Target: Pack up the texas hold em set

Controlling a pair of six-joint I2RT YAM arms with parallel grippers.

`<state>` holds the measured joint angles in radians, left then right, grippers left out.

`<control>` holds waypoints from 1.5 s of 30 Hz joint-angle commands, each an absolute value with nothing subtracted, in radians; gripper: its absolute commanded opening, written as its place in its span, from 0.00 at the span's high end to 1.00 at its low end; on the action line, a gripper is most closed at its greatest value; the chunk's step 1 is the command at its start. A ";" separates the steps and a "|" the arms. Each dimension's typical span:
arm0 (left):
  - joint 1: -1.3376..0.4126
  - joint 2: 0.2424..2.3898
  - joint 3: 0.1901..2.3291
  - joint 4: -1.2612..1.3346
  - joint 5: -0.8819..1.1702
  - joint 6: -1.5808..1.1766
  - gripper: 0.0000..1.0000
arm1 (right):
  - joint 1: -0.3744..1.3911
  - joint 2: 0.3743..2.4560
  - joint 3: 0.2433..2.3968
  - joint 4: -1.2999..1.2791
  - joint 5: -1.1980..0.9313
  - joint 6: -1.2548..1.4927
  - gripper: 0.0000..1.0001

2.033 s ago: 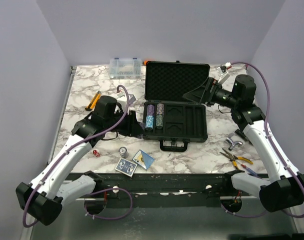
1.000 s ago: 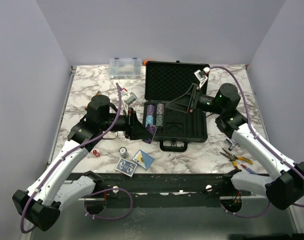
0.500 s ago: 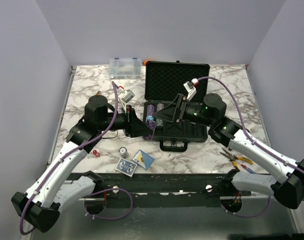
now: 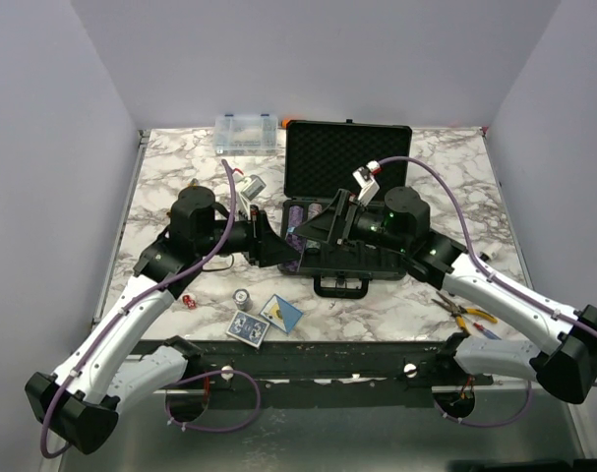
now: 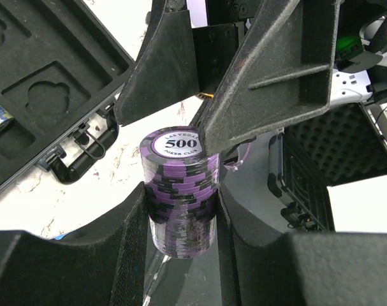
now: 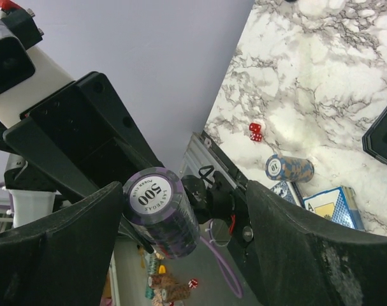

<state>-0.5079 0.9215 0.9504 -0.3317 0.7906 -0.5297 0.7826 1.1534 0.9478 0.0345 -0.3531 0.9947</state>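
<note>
The black case [image 4: 349, 160] lies open, with chip stacks [image 4: 296, 218] in its slotted tray. My left gripper [image 4: 281, 250] is shut on a purple chip stack [image 5: 179, 191] marked 500 and holds it in the air by the tray's front left corner. My right gripper [image 4: 313, 232] is open, with its fingers [image 6: 327, 255] either side of that stack [image 6: 160, 210], which sits close to one finger. A blue-brown chip stack [image 4: 242, 299], two card decks [image 4: 249, 329] and red dice [image 4: 188, 301] lie on the marble in front.
A clear organizer box [image 4: 247, 132] stands at the back left. An orange-handled tool [image 4: 185, 199] lies at the left. Pliers [image 4: 465, 315] lie at the front right. The case handle [image 4: 339, 285] points to the front.
My right arm has swung left from the case's right side, so its open jaws now stand around the purple stack. My left gripper has carried the stack toward the case.
</note>
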 commanded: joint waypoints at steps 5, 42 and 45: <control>-0.509 0.943 0.952 -0.258 0.774 -0.515 1.00 | 0.815 1.198 1.012 0.002 -0.310 0.972 0.29; -0.509 0.993 0.950 -0.274 0.699 -0.510 0.77 | 0.830 1.278 1.049 -0.121 -0.260 0.920 0.99; -0.509 0.982 0.943 -0.285 0.685 -0.508 0.64 | 0.830 1.269 1.047 -0.112 -0.265 0.917 0.99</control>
